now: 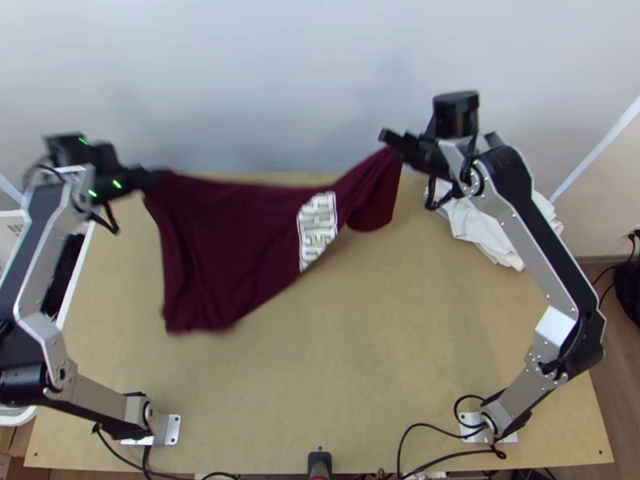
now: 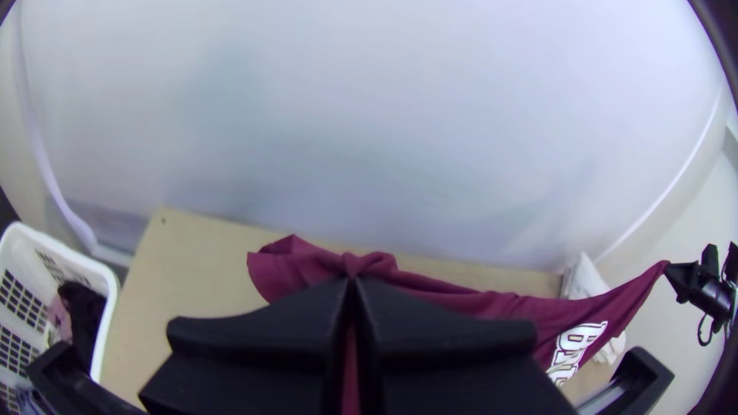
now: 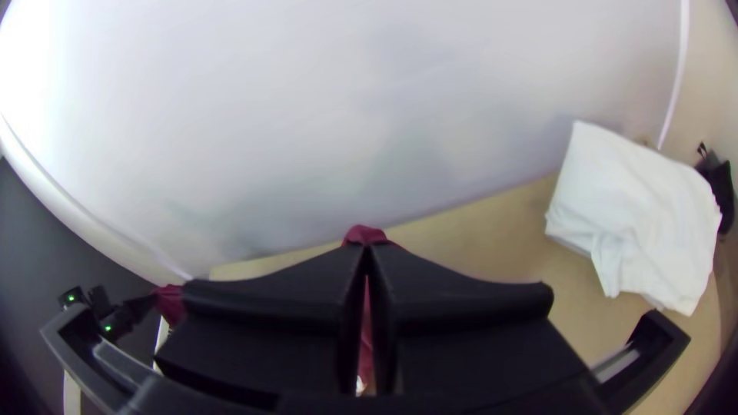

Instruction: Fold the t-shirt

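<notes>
The maroon t-shirt (image 1: 232,240) hangs stretched between the two grippers above the table's far part, its lower edge drooping and its white lettering near the right side. At the upper left, my left gripper (image 1: 152,178) is shut on one upper corner. My right gripper (image 1: 392,140) pinches the other upper end, beside the far wall. In the left wrist view, bunched shirt cloth (image 2: 307,265) shows past the closed left gripper (image 2: 352,288). In the right wrist view, a bit of maroon cloth (image 3: 365,234) pokes out beyond the closed right gripper (image 3: 367,253).
A white cloth (image 1: 488,228) lies bunched at the table's far right, beneath the right arm. A white basket (image 2: 104,284) with dark clothing stands off the table's left side. Bare wood of the table (image 1: 376,352) lies in front of the shirt. Cables run along the near edge.
</notes>
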Robot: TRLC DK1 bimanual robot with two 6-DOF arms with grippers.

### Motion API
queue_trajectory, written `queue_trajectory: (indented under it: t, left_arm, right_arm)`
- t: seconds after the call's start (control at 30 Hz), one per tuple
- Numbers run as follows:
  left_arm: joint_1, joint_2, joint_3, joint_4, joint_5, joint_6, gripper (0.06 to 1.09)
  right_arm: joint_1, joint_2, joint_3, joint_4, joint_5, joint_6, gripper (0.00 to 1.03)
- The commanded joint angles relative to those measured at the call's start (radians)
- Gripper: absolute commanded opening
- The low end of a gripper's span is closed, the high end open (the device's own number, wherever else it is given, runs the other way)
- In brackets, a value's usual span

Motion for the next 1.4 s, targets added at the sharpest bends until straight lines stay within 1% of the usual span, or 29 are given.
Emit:
queue_trajectory:
  t: [0.0,0.07,0.1,0.2,0.27,0.37,0.5,0.67,0.7,0.83,0.97,1.07,1.1,1.27,1.37]
  left_arm:
    - [0.01,-0.061,0.118,0.007,-0.025,-0.054,0.09]
    - [0.016,-0.086,0.169,0.028,-0.048,-0.064,0.1]
    - [0.018,-0.104,0.184,0.046,-0.06,-0.069,0.1]
    - [0.026,-0.167,0.193,0.143,-0.114,-0.077,0.09]
    - [0.029,-0.205,0.189,0.18,-0.134,-0.077,0.1]
    - [0.032,-0.261,0.129,0.166,-0.134,-0.072,0.1]
    - [0.006,-0.365,-0.112,0.129,-0.123,-0.043,0.09]
    - [-0.02,-0.52,-0.41,0.112,-0.099,-0.015,0.09]
    - [-0.023,-0.552,-0.457,0.089,-0.079,-0.014,0.09]
    - [-0.042,-0.655,-0.629,0.0,-0.054,0.032,0.09]
    - [-0.079,-0.702,-0.733,-0.153,-0.037,0.092,0.09]
    - [-0.158,-0.73,-0.781,-0.319,-0.036,0.169,0.1]
    - [-0.197,-0.739,-0.793,-0.352,-0.036,0.18,0.1]
    - [-0.369,-0.777,-0.845,-0.467,-0.036,0.18,0.1]
    - [-0.421,-0.771,-0.885,-0.457,-0.034,0.172,0.1]
  right_arm:
    - [-0.011,0.016,0.116,0.083,0.038,-0.122,0.03]
    - [-0.019,0.02,0.174,0.147,0.059,-0.208,0.03]
    - [-0.026,0.02,0.197,0.181,0.073,-0.231,0.03]
    - [-0.066,-0.007,0.212,0.311,0.104,-0.243,0.03]
    - [-0.078,-0.035,0.199,0.365,0.113,-0.256,0.03]
    - [-0.082,-0.058,0.16,0.314,0.114,-0.271,0.03]
    - [-0.069,-0.092,0.073,0.17,0.113,-0.271,0.03]
    - [-0.054,-0.181,-0.085,0.156,0.113,-0.271,0.03]
    - [-0.054,-0.197,-0.108,0.156,0.113,-0.271,0.03]
    - [-0.049,-0.24,-0.18,0.141,0.113,-0.271,0.03]
    - [-0.049,-0.263,-0.239,0.119,0.111,-0.271,0.03]
    - [-0.048,-0.268,-0.263,0.107,0.11,-0.271,0.03]
    - [-0.048,-0.268,-0.268,0.101,0.11,-0.271,0.03]
    - [-0.035,-0.279,-0.328,0.087,0.107,-0.25,0.03]
    - [-0.034,-0.291,-0.406,0.087,0.091,-0.202,0.03]
